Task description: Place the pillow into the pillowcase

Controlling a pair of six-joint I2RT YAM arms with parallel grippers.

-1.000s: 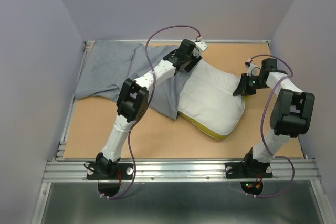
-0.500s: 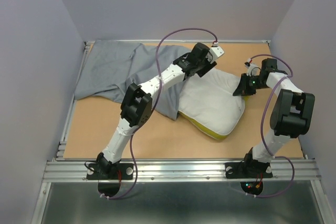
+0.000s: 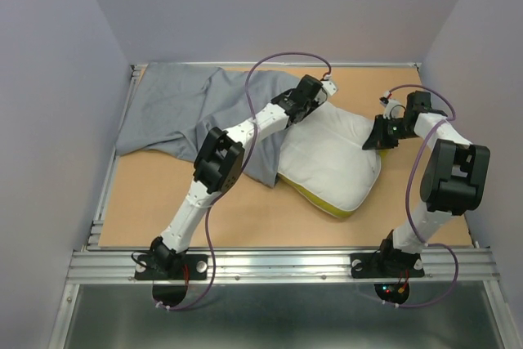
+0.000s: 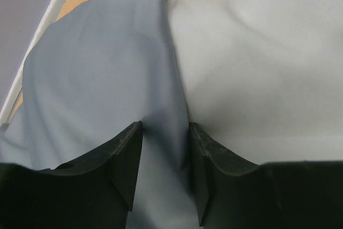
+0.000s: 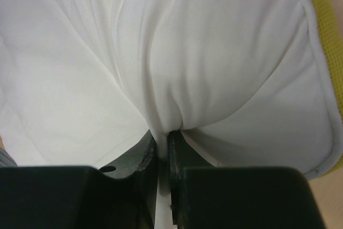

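Since the next move turns on drawing grey cloth over white, the relation to note is this: the pillowcase [image 3: 180, 108] lies to the left of the pillow [image 3: 331, 157], spread from the far left corner of the table [image 3: 163, 202] along the far edge toward the middle, its right end overlapping the pillow's left side. The pillow sits right of centre, with the yellow band [image 3: 315, 198] on its near edge. The left gripper [image 4: 164, 127] is the nearer hand to the seam; it hovers at the pillow's far left corner with jaws part-way apart, astride a raised fold of grey cloth, with white quilting just beside the right finger. The pads do not visibly press on the fold. The right gripper [image 5: 162, 135] is narrow, pinched on a pleat of the pillow's right edge, so it anchors the side opposite the sack. Judgement: the cloth must travel rightward, toward that anchor. Hidden: the left arm covers much of the overlap from above, the sack's mouth cannot be picked out, and whether any pillow corner is already inside is not clear.
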